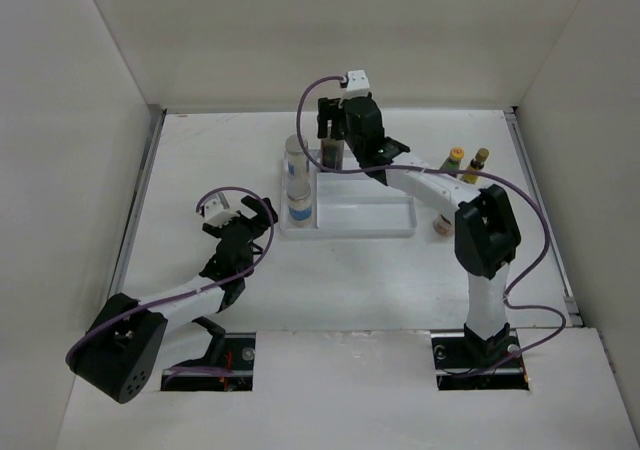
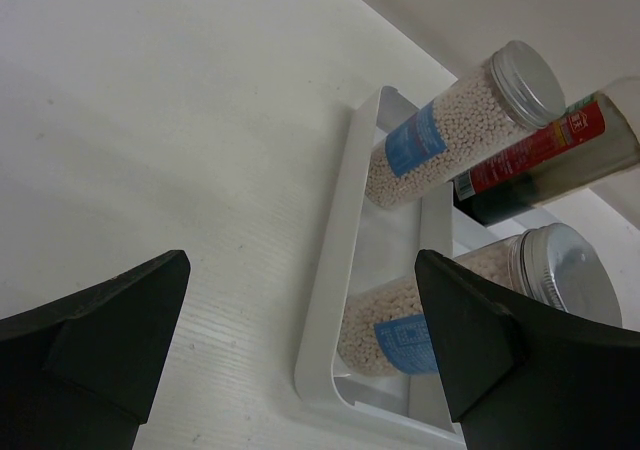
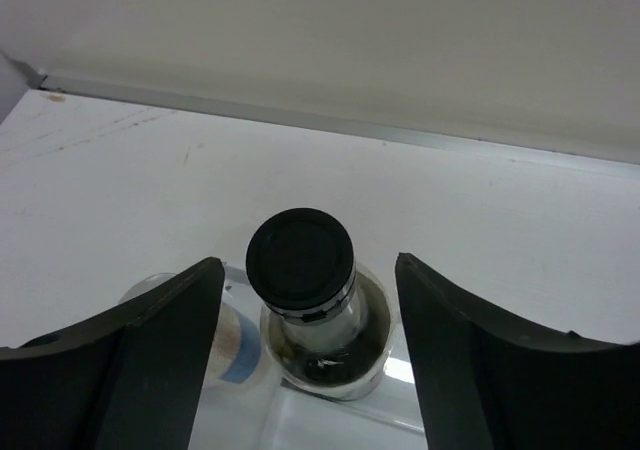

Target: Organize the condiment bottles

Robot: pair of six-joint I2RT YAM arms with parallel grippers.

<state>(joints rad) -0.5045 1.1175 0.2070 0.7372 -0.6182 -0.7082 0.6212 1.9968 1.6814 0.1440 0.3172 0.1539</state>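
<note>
Straddling the tall dark bottle (image 3: 300, 258), the right tool (image 3: 305, 282) stands wide. A gap shows between each matte black finger and the glass, so it grips nothing. The bottle is upright, its long axis vertical. Its smooth round black cap points straight up at the wrist camera, above rounded clear shoulders and dark contents, and a red label wraps its body. It sits at the far end of the white plastic tray (image 1: 350, 233), just beside the farther of two grey-lidded jars (image 1: 295, 152). Those jars are clear cylinders packed with pale beads, blue-labelled and capped in ribbed metal. They stand upright in a line along the tray's left side. The left tool (image 2: 302, 265) is also spread wide and empty, over bare bench (image 1: 200, 160) left of the tray, aimed toward the jars. Right of the tray, a yellow-capped bottle (image 1: 455, 158) and a small bottle (image 1: 480, 158) stand upright side by side. A pinkish jar (image 1: 441, 226) is partly hidden by the right arm.
</note>
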